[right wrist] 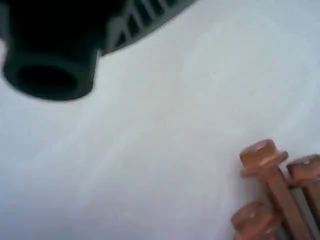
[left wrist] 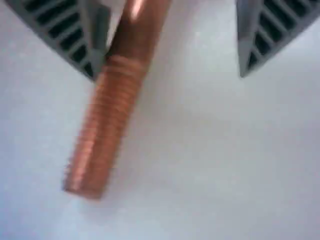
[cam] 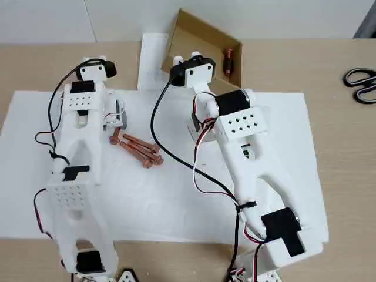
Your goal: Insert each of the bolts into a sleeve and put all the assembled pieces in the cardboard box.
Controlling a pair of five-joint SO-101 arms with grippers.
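Wooden surface (cam: pixel 341 147) with a white sheet (cam: pixel 176 200) laid over most of it. Cardboard box (cam: pixel 194 35) sits at the sheet's far edge, with one copper piece (cam: pixel 229 61) inside against its wall. Scissors (cam: pixel 361 85) lie off the sheet, well apart. Left end effector (left wrist: pixel 169 75) is open and low over the sheet; a bolt (left wrist: pixel 110 115) lies between its fingers, touching one. Bolt pile (cam: pixel 140 150) is just beside it. Right end effector (cam: pixel 195 124) is near the box, gripping a black sleeve (right wrist: pixel 50 65).
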